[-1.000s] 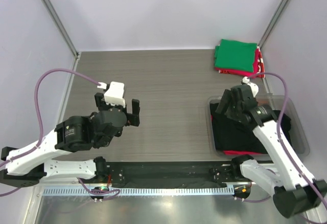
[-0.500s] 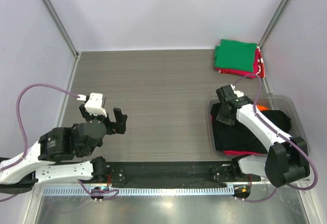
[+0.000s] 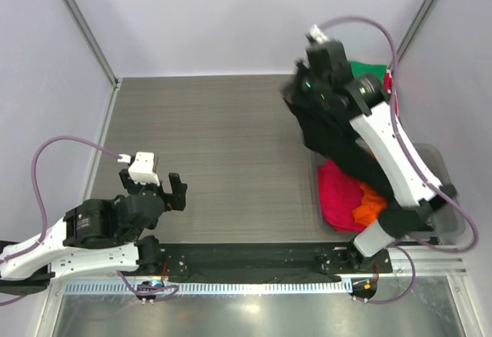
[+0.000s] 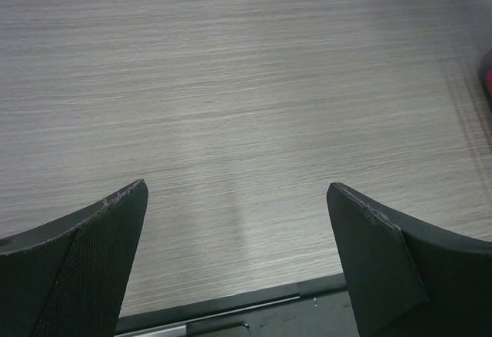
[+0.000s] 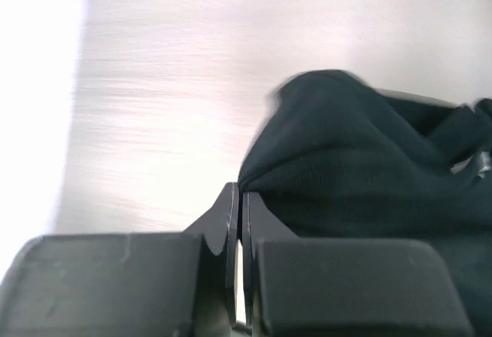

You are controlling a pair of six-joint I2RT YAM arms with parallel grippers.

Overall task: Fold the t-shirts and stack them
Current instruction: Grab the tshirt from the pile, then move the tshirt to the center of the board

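Right gripper (image 5: pixel 240 198): jaws pressed together, pinching a fold of the black tee (image 3: pixel 330 133). The wrist view shows cloth bunched right at the fingertips, and only a small bite of fabric is held.

The tee hangs from that pinch as a crumpled drape over the far right of the table (image 3: pixel 231 137). Its lower end trails toward the clear bin (image 3: pixel 453 198) at near right. I can't tell whether the hem has cleared the bin rim, because the arm blocks it.

In the bin there's a magenta tee (image 3: pixel 338 195) and an orange tee (image 3: pixel 369 205), both loose and unfolded. At the far right corner, a folded green tee (image 3: pixel 369 71) sits on a red tee (image 3: pixel 390 85). That's the stack.

Left gripper (image 4: pixel 238 221): fingers spread wide with nothing between them, over bare table at near left, well apart from the cloth.

Handling, my read:
- The cloth is light, limp and has no stiffness, so it'll sag and fold on itself wherever it isn't supported.
- A single-point pinch works for dragging it out but not for spreading. The tee will land as a heap.
- It isn't fragile. The risk is slip if the bite is thin, or the trailing end snagging the other tees in the bin.
- Better holds would be two points on a seam, at the shoulders or the hem corners, one per gripper. Neither seam can be made out in the bunch right now.
- It probably needs to be laid on open table mid-left first, then regripped at the corners.
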